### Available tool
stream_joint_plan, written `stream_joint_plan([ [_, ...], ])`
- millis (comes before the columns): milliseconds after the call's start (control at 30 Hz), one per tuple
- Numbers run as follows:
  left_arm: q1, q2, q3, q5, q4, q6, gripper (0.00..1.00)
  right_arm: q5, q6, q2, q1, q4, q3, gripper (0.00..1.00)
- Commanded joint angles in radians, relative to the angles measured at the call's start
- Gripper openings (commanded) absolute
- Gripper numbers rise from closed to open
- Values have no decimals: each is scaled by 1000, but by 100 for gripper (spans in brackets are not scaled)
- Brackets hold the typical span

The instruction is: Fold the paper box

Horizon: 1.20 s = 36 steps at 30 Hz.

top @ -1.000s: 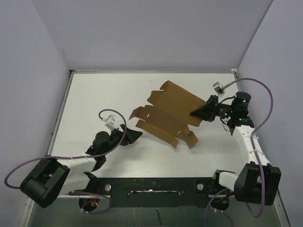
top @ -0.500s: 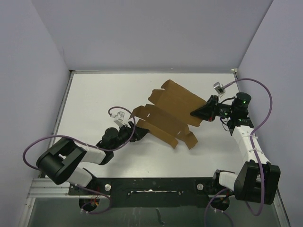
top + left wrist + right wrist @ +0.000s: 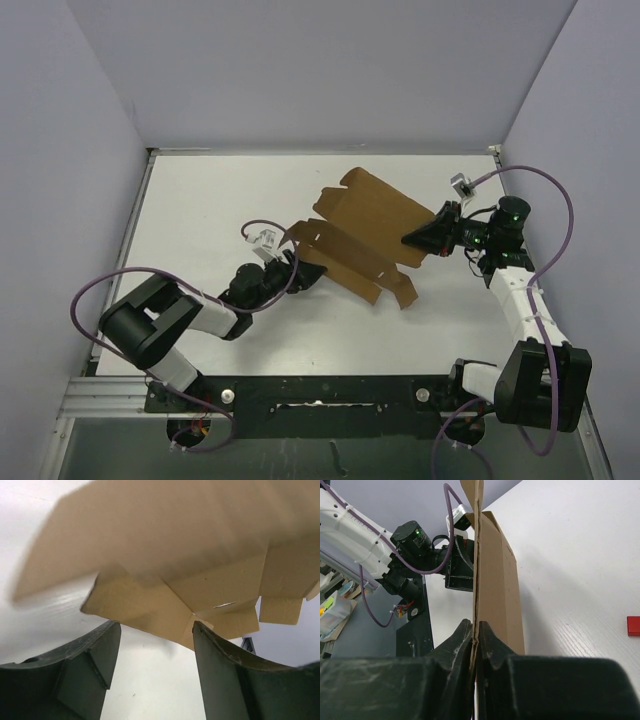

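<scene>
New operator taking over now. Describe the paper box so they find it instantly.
On the white table, look between the two arms. The paper box is the unfolded brown die-cut cardboard sheet with flaps and tabs, its right edge pinched in the right claw, with the open left claw at its near-left flaps. Nothing else there is brown or as large.

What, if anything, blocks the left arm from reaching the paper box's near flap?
Probably nothing, so likely yes. The left gripper is open, its fingers right at the paper box flap's edge. The right gripper pinches the opposite side, out of the way.
</scene>
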<state>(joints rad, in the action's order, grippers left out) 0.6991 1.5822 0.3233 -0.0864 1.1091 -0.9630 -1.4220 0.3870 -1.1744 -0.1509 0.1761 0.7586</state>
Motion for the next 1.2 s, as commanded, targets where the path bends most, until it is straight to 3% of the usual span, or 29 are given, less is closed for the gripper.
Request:
stream_joint_plan([
  [0,10,51,64,28,104,-9,55,5,26,13,-5,53,2,0],
  [267,13,86,80,30,125,-25,45,16,16,12,-6,41,4,0],
  [433,14,68,65,58,130,-29,29,39,-39,12,-5,-33,16,0],
  [733,19,52,65,87,94,-53,25,92,-106,10,-5,-116,31,0],
  [867,12,51,30,66,110,-48,27,105,-120,9,-9,-135,36,0],
  [1000,-29,-12,-63,38,71,-44,39,110,-146,15,-15,-166,44,0],
  [1067,-65,-100,-106,15,8,-29,43,109,-148,16,-15,-166,42,0],
  [1167,-96,-269,-114,-4,-213,51,54,105,-145,8,-13,-163,41,0],
])
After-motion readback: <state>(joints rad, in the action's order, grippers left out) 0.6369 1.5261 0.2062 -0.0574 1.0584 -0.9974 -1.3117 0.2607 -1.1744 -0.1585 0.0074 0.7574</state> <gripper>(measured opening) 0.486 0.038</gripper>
